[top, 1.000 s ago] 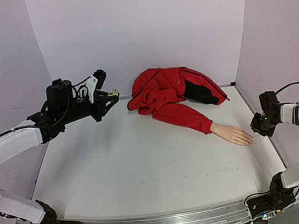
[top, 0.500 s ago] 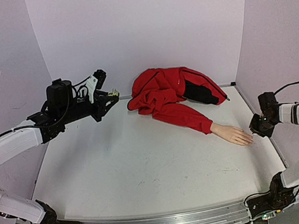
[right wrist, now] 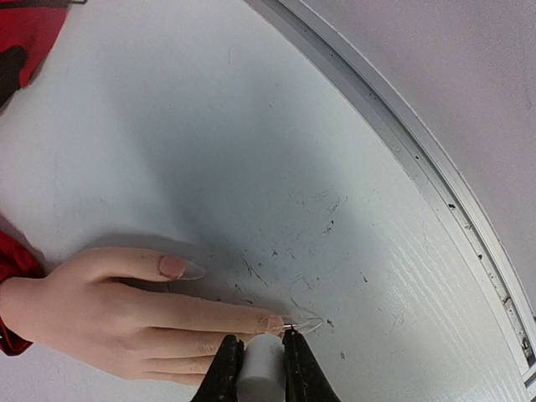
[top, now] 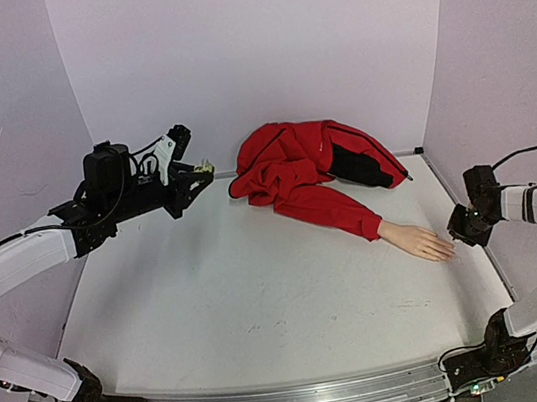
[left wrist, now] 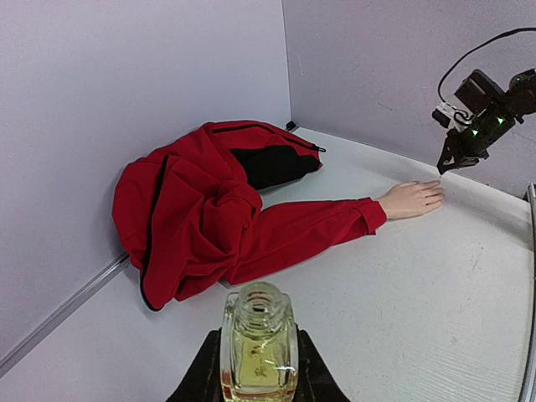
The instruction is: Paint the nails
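A pale mannequin hand point(top: 418, 241) sticks out of a red jacket sleeve point(top: 336, 209) and lies flat on the table at the right. In the right wrist view its nails point(right wrist: 173, 266) show on long fingers. My right gripper point(right wrist: 262, 356) is shut on a white brush handle point(right wrist: 262, 373). The brush tip point(right wrist: 303, 322) rests at the nail of the finger just ahead point(right wrist: 275, 321). Raised at the far left, my left gripper point(left wrist: 258, 368) is shut on a small clear bottle point(left wrist: 258, 339) of yellowish liquid, upright with its neck uncapped.
The bunched red jacket point(top: 299, 166) lies against the back wall. A metal rail point(right wrist: 394, 142) edges the white table point(top: 262, 293) just right of the hand, with the side wall behind it. The right gripper point(left wrist: 450, 161) also shows in the left wrist view.
My right gripper has edged slightly toward the hand's fingertips. The left arm and the bottle have not moved.
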`<state>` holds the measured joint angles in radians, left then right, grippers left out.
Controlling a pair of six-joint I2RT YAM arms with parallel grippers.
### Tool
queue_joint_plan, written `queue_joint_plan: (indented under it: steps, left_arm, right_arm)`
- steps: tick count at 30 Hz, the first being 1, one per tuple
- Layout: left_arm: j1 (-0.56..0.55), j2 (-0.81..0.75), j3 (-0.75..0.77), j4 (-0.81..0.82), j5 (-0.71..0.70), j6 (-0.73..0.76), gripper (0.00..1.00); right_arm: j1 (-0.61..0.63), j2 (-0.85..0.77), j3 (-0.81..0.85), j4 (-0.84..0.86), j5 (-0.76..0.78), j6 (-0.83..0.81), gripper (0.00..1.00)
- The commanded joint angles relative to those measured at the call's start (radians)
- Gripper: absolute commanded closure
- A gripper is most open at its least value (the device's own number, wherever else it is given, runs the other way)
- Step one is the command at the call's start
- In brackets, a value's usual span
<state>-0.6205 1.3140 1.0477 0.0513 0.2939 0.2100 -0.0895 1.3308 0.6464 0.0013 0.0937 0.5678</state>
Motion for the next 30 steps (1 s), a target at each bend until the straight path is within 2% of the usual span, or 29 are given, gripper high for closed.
queue_joint_plan:
  steps: [1,11,30]
  left_arm:
    - [0.005,-0.012,0.035,0.051,0.011,0.004,1.0]
    - [0.005,-0.013,0.036,0.051,0.014,0.003,1.0]
    - [0.004,-0.019,0.029,0.05,0.01,0.002,1.0]
  right_arm:
    - [-0.004,-0.01,-0.002,-0.011,0.003,-0.01,1.0]
    - [-0.004,-0.023,-0.008,0.019,0.006,-0.008,1.0]
    - [-0.004,-0.003,-0.006,-0.034,0.064,0.036,1.0]
